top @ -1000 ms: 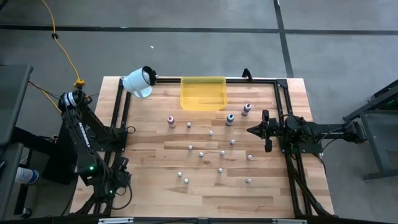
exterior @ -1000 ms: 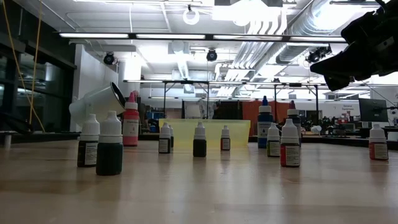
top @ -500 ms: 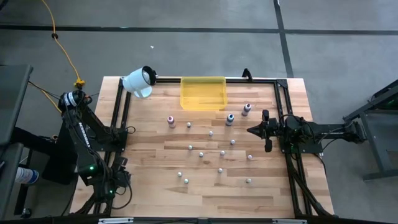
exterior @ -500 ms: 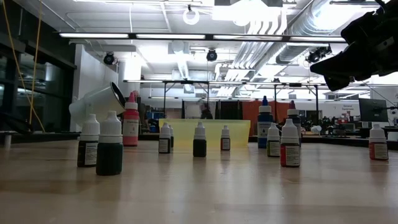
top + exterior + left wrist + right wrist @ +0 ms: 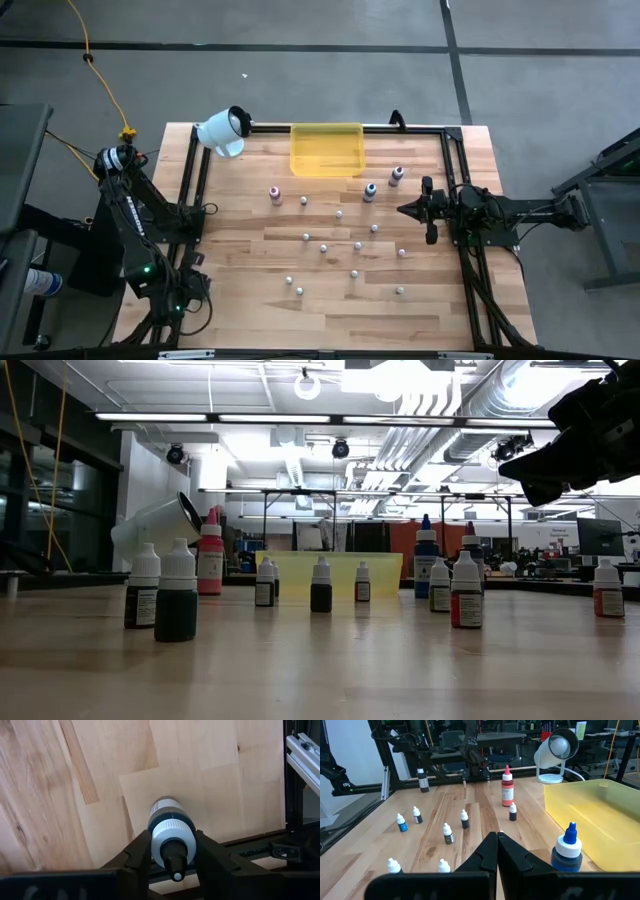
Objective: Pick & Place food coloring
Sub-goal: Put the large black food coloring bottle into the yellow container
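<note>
Several small food coloring bottles stand upright on their bases across the wooden table; taller pink, blue and purple ones stand farther back. One dark-bodied, white-capped bottle stands by the table's left rail, also seen in the right wrist view as a bottle under the left arm. My left gripper points down over it, shut on it. My right gripper hangs shut and level above the table's right side, as a dark gripper holding nothing. My left gripper pinches the bottle's white cap between its two fingers, one on each side. The fingers come from above, pointing down. The bottle stands upright, its base on the table.
A translucent yellow tray lies at the table's far edge, with a white cylinder at the far left corner. Black frame rails run along the table's left and right sides, close to the held bottle.
</note>
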### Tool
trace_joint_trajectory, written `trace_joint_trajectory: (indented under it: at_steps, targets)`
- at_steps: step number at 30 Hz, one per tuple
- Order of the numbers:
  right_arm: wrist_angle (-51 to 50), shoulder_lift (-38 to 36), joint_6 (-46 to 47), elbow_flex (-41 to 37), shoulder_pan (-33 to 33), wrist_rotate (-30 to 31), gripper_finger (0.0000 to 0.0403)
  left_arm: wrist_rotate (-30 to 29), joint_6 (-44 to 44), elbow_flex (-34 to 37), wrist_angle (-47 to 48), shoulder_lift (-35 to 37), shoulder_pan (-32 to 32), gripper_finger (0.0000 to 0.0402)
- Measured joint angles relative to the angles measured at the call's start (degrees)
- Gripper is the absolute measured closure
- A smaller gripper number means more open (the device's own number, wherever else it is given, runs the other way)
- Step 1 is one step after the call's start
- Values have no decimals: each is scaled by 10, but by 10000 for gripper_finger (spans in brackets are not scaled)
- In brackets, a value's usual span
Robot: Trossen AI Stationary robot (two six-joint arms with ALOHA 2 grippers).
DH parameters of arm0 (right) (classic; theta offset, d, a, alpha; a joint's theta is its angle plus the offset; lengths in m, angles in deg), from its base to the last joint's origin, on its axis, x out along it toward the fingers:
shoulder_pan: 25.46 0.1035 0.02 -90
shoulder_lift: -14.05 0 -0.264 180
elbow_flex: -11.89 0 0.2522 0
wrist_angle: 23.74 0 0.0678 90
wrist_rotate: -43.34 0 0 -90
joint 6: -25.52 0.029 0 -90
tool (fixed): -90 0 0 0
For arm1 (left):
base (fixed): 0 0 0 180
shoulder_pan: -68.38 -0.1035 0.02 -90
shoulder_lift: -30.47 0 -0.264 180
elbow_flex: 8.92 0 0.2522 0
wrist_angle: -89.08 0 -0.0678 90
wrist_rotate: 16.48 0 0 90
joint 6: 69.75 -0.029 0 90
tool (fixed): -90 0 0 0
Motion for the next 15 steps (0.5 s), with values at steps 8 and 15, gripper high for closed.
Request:
trace_joint_trajectory:
  at_steps: [8,15]
  targets:
    - [0,0,0,0,0,0,402,0,13,-18,-22,-1,-3,292]
    - [0,0,0,0,0,0,402,-10,51,-73,9,-1,-51,292]
